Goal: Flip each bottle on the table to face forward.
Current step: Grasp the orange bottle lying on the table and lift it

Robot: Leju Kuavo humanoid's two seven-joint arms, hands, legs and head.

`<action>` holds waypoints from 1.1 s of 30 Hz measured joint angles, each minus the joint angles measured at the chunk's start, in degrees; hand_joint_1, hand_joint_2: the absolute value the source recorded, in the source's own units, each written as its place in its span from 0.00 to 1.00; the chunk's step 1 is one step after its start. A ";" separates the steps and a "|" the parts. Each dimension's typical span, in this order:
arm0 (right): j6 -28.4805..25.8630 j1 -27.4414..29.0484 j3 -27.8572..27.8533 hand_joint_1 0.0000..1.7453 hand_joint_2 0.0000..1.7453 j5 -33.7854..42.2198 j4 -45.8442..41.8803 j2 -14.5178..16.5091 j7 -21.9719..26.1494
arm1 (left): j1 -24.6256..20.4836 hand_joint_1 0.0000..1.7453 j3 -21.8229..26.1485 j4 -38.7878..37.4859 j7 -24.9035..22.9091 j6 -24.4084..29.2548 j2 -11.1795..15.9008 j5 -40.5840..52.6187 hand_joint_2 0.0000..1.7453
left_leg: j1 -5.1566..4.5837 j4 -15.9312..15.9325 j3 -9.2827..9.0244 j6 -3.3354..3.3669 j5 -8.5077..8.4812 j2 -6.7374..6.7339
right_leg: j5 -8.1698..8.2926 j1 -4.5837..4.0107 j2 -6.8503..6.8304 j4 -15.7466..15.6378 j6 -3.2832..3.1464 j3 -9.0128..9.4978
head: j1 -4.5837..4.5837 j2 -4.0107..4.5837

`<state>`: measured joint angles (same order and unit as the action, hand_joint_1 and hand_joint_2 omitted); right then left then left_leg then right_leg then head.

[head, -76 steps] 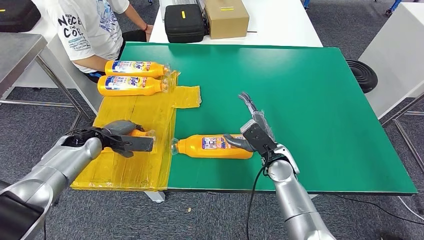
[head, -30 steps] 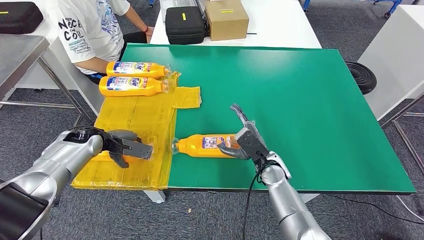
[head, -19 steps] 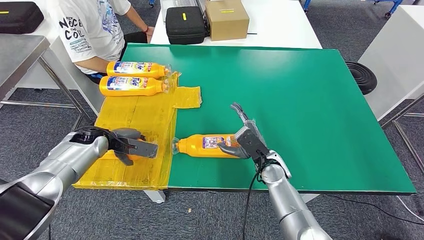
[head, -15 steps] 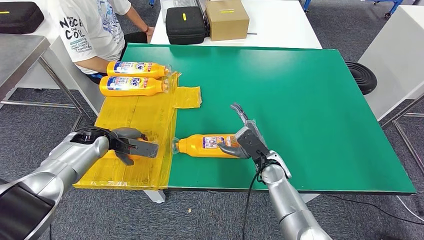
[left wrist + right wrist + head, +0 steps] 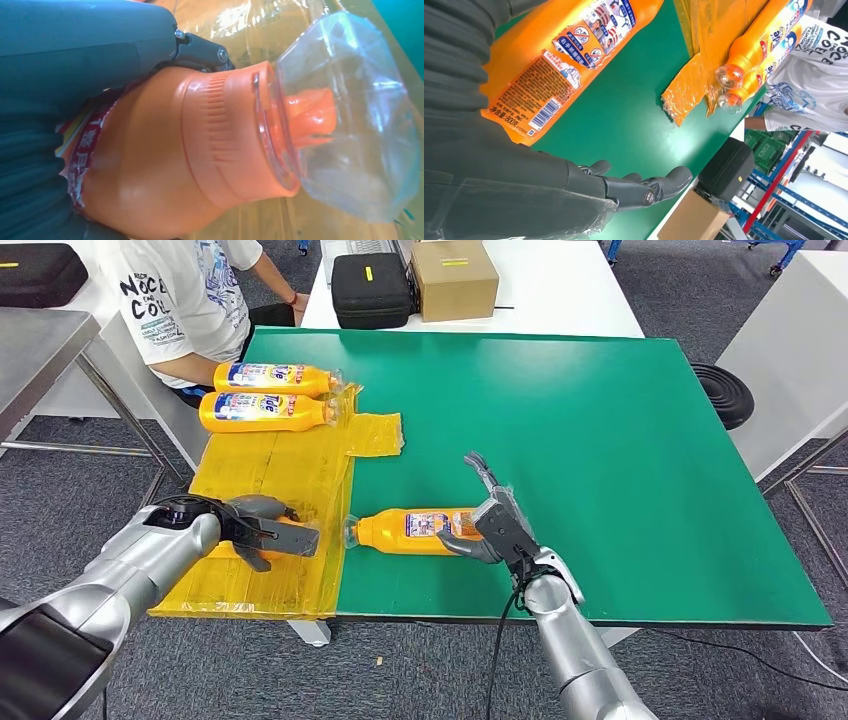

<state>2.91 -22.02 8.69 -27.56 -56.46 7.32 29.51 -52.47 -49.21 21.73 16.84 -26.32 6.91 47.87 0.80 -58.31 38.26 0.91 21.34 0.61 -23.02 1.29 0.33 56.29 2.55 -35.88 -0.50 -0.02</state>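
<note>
My left hand point(image 5: 262, 532) grips an orange bottle point(image 5: 200, 150) low over the yellow sheet point(image 5: 280, 475) at the table's front left; its clear cap point(image 5: 350, 115) points away from the wrist. A second orange bottle point(image 5: 415, 532) lies on the green table point(image 5: 600, 420), cap to the left, barcode label point(image 5: 549, 75) facing up. My right hand point(image 5: 490, 525) is at its base end. The thumb hovers over the bottle and the fingers point(image 5: 639, 187) stretch out above the table. Two more bottles point(image 5: 272, 375) point(image 5: 265, 412) lie side by side at the sheet's far end, brand labels up.
A person in a white T-shirt point(image 5: 170, 290) sits at the table's far left corner. A black case point(image 5: 368, 285) and a cardboard box point(image 5: 452, 275) stand on the white table behind. A black round object point(image 5: 722, 390) sits past the right edge.
My left hand has slid a little to the right with its bottle. My right hand first drew in to the lying bottle's base and has hardly moved since.
</note>
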 joint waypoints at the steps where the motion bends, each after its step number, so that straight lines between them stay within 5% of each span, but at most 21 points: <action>1: 0.00 0.07 -0.08 0.00 1.00 0.00 -0.09 -0.01 -0.04 | -0.06 0.00 -0.01 -0.01 0.17 -0.27 0.00 -0.08 1.00 | 0.00 0.00 0.00 0.00 0.00 0.00 | 0.00 0.00 0.00 0.00 0.00 0.00 | 0.00 0.00; 31: 0.07 0.55 -0.80 0.00 1.00 -0.07 -0.48 -0.61 -0.16 | -1.01 0.00 -0.78 -0.04 0.79 -1.28 0.02 -2.20 1.00 | 0.00 0.00 0.05 0.00 0.00 -0.01 | 0.00 0.00 0.00 0.01 0.00 -0.05 | 0.00 0.00; 33: 0.07 0.55 -0.80 0.00 1.00 -0.07 -0.48 -0.66 -0.16 | -1.06 0.00 -0.78 -0.04 0.78 -1.22 0.02 -2.26 0.50 | 0.00 0.00 0.05 0.00 0.00 -0.01 | 0.00 0.00 0.00 0.01 0.00 -0.06 | 0.00 0.00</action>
<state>2.97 -21.47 7.89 -27.63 -56.94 6.66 29.35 -53.53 -49.99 21.68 17.62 -27.54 6.93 45.61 0.81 -58.31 38.31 0.91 21.34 0.60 -23.01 1.28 0.33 56.30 2.55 -35.93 -0.50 -0.02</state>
